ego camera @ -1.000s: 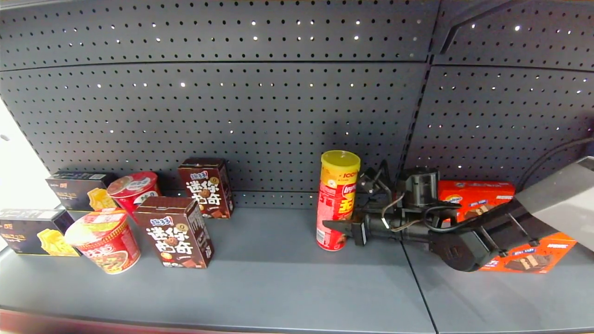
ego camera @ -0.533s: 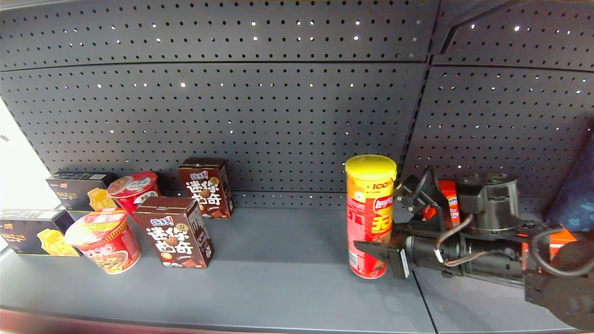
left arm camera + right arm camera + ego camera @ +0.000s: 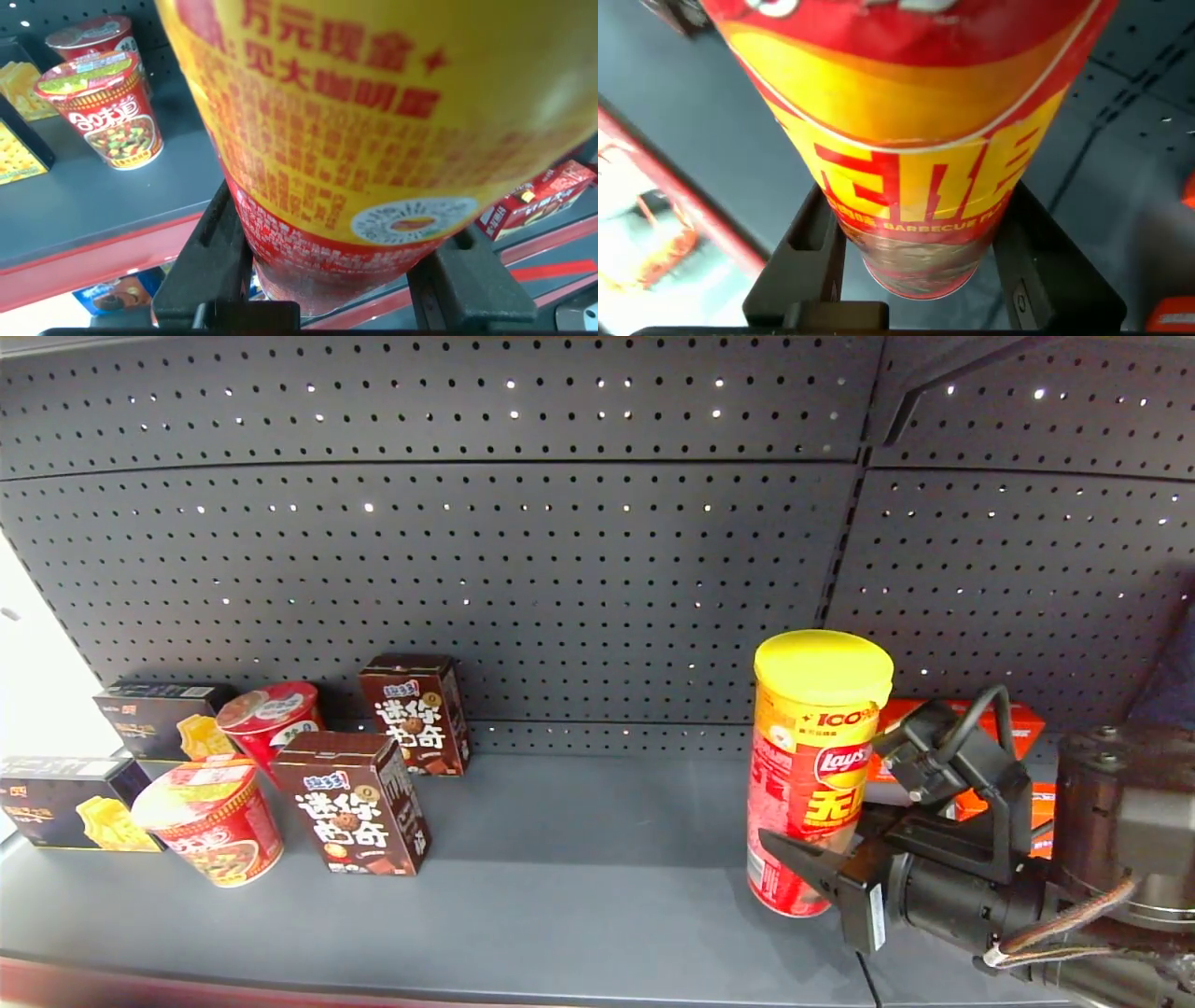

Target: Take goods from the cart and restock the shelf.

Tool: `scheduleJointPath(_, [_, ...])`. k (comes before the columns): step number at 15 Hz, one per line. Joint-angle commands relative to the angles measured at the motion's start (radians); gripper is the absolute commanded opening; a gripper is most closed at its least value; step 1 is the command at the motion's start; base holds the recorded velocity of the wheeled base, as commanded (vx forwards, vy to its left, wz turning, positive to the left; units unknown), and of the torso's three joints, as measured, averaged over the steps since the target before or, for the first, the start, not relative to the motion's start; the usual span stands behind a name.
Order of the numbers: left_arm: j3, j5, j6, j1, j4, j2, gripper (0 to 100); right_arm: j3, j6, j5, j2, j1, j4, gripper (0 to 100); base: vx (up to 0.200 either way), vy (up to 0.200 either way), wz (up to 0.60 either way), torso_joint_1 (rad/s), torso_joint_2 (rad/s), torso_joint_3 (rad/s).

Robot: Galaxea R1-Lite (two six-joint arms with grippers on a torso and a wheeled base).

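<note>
Clamping is recorded at the right gripper (image 3: pixel 803 863): its black fingers (image 3: pixel 808 257) are closed on the lower part of a chips can (image 3: pixel 817 747), red and yellow with a yellow lid. The can is held upright over the grey shelf (image 3: pixel 579 896), toward its right side and near the seam between two shelf boards. It stands out from the pegboard back panel (image 3: pixel 467 569). Whether the base touches the shelf cannot be told. Orange boxes (image 3: pixel 962 723) are partly hidden behind the can and the arm.

In the right wrist view the can is seen pressed between both fingers, with the grey shelf beneath it.

Left gripper (image 3: pixel 336 275): its fingers (image 3: pixel 201 266) are closed on the red lower part of a second chips can (image 3: pixel 355 140). Beyond that can, the shelf's red front strip (image 3: pixel 93 257) and a red box (image 3: pixel 533 201) are seen.

On the left part of the shelf, goods are set in two rows:
- two black boxes (image 3: pixel 65 803)
- two cup noodles (image 3: pixel 210 821)
- two brown boxes (image 3: pixel 359 803)

All are well apart from the can in the right gripper.
</note>
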Motion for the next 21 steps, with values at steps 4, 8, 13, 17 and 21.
scheduleJointPath(4, [0.013,0.001,-0.004,0.0,-0.002,0.0,0,-0.004,0.122,-0.098,0.036,0.119,-0.042,0,0.0,0.0,0.0,0.0,0.0,0.0])
scheduleJointPath(8, [0.02,0.013,-0.006,0.0,-0.002,0.0,0,0.022,0.142,-0.164,0.191,0.116,-0.263,0,0.0,0.0,0.0,0.0,0.0,0.0])
scheduleJointPath(13, [0.034,0.014,-0.006,0.0,0.003,0.0,0,0.073,0.152,-0.177,0.239,0.121,-0.303,0,0.0,0.0,0.0,0.0,0.0,0.0])
scheduleJointPath(17, [0.065,0.014,-0.006,0.0,-0.002,0.0,0,0.08,0.152,-0.175,0.262,0.119,-0.311,0,0.0,0.0,0.0,0.0,0.0,0.0])
scheduleJointPath(21, [0.071,0.014,-0.007,0.0,-0.002,0.0,0,0.08,0.149,-0.175,0.285,0.121,-0.318,0,0.0,0.0,0.0,0.0,0.0,0.0])
